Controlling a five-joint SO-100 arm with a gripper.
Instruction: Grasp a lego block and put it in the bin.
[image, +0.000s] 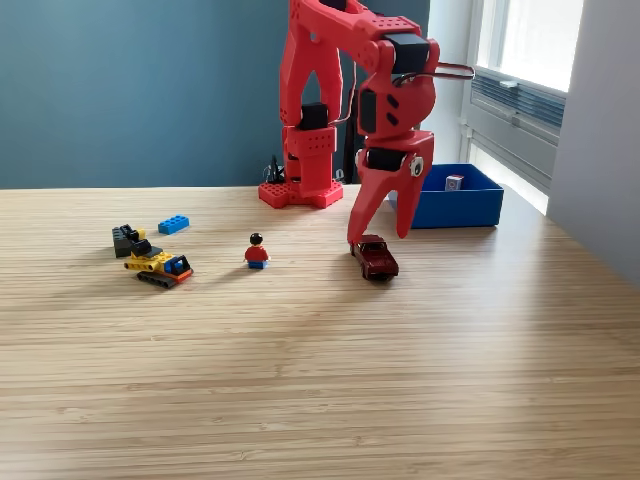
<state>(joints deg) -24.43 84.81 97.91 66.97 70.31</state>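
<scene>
My red gripper (378, 236) hangs open just above the table, right of centre in the exterior view. Its two fingers straddle the back end of a dark red toy car (376, 258) with nothing held between them. The blue bin (455, 204) stands behind and to the right of the gripper, with a small pale block (454, 182) inside it. A blue lego block (173, 225) lies far to the left. Near it sit a dark grey block (124, 237), a yellow lego digger (159, 264) and a small lego figure (257, 251) in red.
The arm's red base (301, 190) stands at the back of the wooden table, left of the bin. A teal wall lies behind, and a window with a sill (520, 100) is at the right. The table's right edge runs close to the bin.
</scene>
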